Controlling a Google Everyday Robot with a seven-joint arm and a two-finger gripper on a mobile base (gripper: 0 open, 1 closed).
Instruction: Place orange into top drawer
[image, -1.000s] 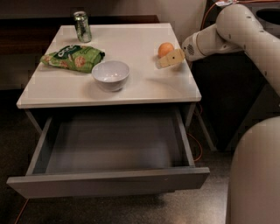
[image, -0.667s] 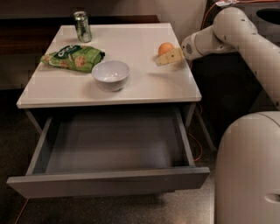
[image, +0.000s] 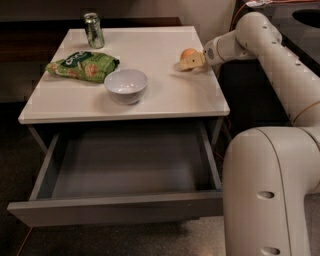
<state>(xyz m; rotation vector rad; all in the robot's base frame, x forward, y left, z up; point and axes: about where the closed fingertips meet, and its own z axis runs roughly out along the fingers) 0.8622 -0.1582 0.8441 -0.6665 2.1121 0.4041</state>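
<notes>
The orange (image: 188, 52) is at the right side of the white table top (image: 150, 95), near its right edge. My gripper (image: 190, 61) reaches in from the right on the white arm and is just starting to close on the orange, one tan finger (image: 192, 62) in front of it, just above the table surface. The top drawer (image: 125, 167) is pulled wide open under the table, its plain grey inside empty, its tall front (image: 115, 210) nearest the camera.
A white bowl (image: 126, 85) stands mid-table. A green snack bag (image: 82, 66) lies to its left and a green can (image: 93, 30) stands at the back. My white arm link (image: 270, 190) fills the lower right beside the drawer.
The gripper has moved sideways to the orange. The large white arm link at lower right has swung further left into view.
</notes>
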